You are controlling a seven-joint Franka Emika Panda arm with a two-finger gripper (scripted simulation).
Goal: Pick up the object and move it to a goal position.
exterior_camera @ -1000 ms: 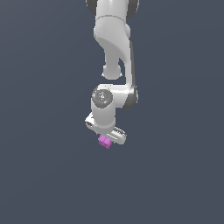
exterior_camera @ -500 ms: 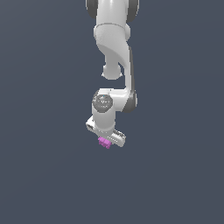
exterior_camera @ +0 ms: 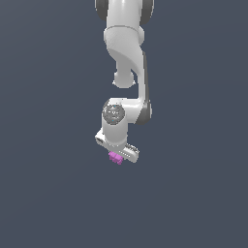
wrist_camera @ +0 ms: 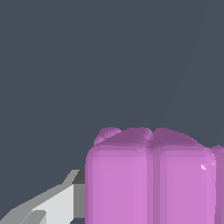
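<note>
The object (exterior_camera: 115, 158) is a small magenta-pink block with rounded, grooved lumps. In the exterior view it sits tucked right under the white hand of my gripper (exterior_camera: 116, 156), near the middle of the picture. The wrist view shows the object (wrist_camera: 151, 179) very close and large, with one grey-white finger (wrist_camera: 57, 202) pressed against its side. The other finger is hidden behind the block. The gripper looks shut on the object. The white arm (exterior_camera: 127, 53) comes down from the top of the exterior view.
Only a plain dark blue-grey ground (exterior_camera: 43, 193) surrounds the arm in both views. No goal marker, edge or other thing shows.
The wrist has sunk slightly and the upper arm has shifted over the last second. The pink object has stayed under the hand at almost the same spot.
</note>
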